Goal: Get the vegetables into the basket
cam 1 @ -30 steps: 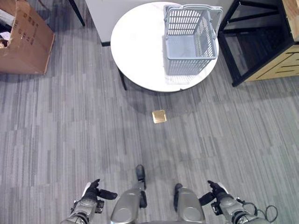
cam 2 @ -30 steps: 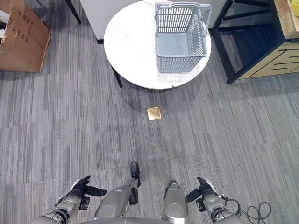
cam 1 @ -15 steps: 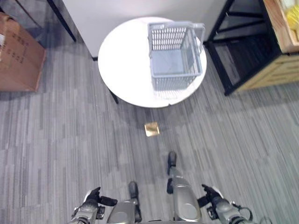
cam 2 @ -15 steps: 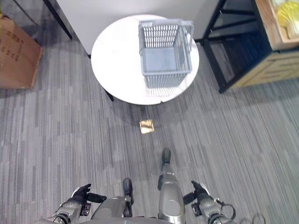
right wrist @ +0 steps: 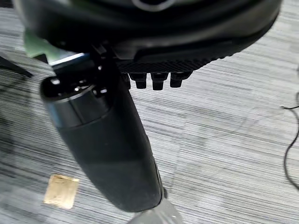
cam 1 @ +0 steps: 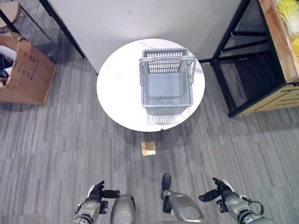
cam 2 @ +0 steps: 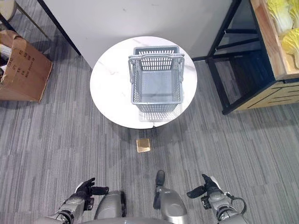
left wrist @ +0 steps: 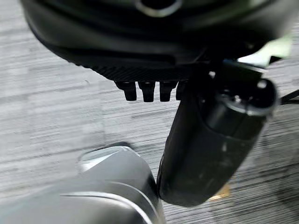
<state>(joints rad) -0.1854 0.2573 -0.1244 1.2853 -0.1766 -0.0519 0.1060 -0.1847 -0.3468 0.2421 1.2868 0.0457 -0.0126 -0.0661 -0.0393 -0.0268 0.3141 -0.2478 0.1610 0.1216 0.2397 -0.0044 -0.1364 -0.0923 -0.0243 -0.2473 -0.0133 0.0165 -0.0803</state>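
Left eye view: the whole scene has slid down the picture since a second ago, so the camera has moved, not the things; the round white counter (cam 1: pixel 117 88) now sits mid-picture with the grey basket (cam 1: pixel 166 86) standing empty toward its right edge, and more of the wooden shelf (cam 1: pixel 280 42) at the right has come into sight, holding pale yellow-green vegetables (cam 1: pixel 289 11). That suggests the robot is still stepping about to bring the produce within reach; nothing has been loaded yet. The left hand (cam 1: pixel 96 193) and right hand (cam 1: pixel 218 190) hang low over the grey floor (cam 1: pixel 56 149), thumbs turned inward, both empty. Right eye view: the vegetables (cam 2: pixel 282 18) show more fully, lying well apart from the basket, and a small gold square plate (cam 2: pixel 143 145) is set in the floor just before the counter. Left wrist view: straight, relaxed fingers (left wrist: pixel 147 91) over bare floor. Right wrist view: likewise relaxed, holding nothing, with the plate nearby.
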